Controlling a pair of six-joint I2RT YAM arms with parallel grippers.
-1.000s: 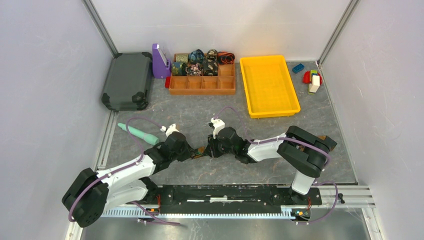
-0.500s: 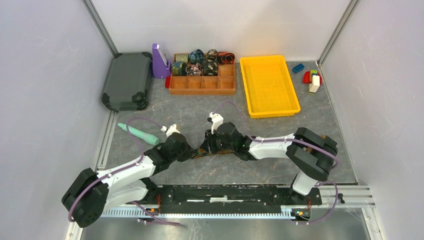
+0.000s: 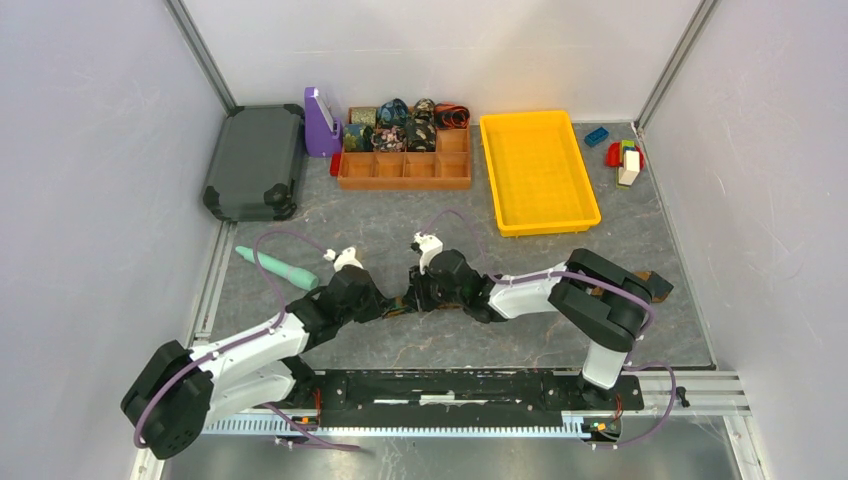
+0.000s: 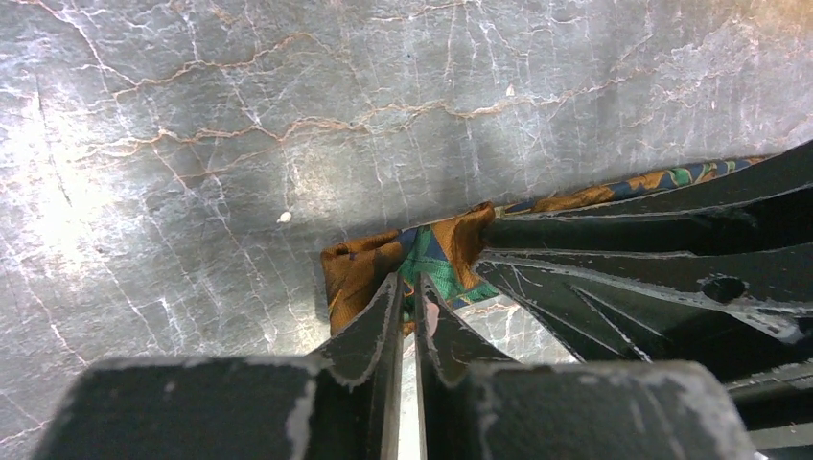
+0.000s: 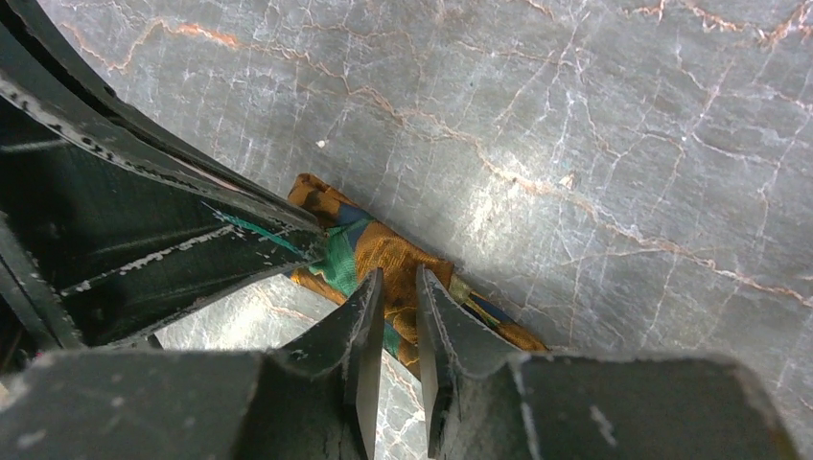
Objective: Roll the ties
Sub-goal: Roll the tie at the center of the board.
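Tie point(image 3: 400, 302) lies low in the middle of the top view, almost hidden where the two grippers meet over the table point(image 3: 450, 340).

The left gripper point(image 3: 386, 305) has its fingers pressed nearly together, their tips nipping the tie's folded end. The right gripper point(image 3: 413, 297) has a slightly wider gap, pinching an orange fold.

Since half a second ago the right arm's elbow has drawn in toward the centre and both grippers sit no higher. Nothing at the back has moved.

Only the wrist cameras show the print. From the left wrist, the tie point(image 4: 369, 266) is orange, green and blue at the tips of the left gripper point(image 4: 409, 283), and a strip runs off to the right behind the other arm's black fingers. From the right wrist, the tie point(image 5: 388, 247) slants toward the lower right under the right gripper point(image 5: 398, 278).

Only the top view shows the rest. Rolled ties point(image 3: 400, 125) fill the far cells of the box point(image 3: 405, 172) at top centre, with a yellow tray point(image 3: 540, 170) to its right and blocks point(image 3: 625, 160) beyond. A grey case point(image 3: 255, 160) lies at upper left and a teal stick point(image 3: 278, 267) at left.
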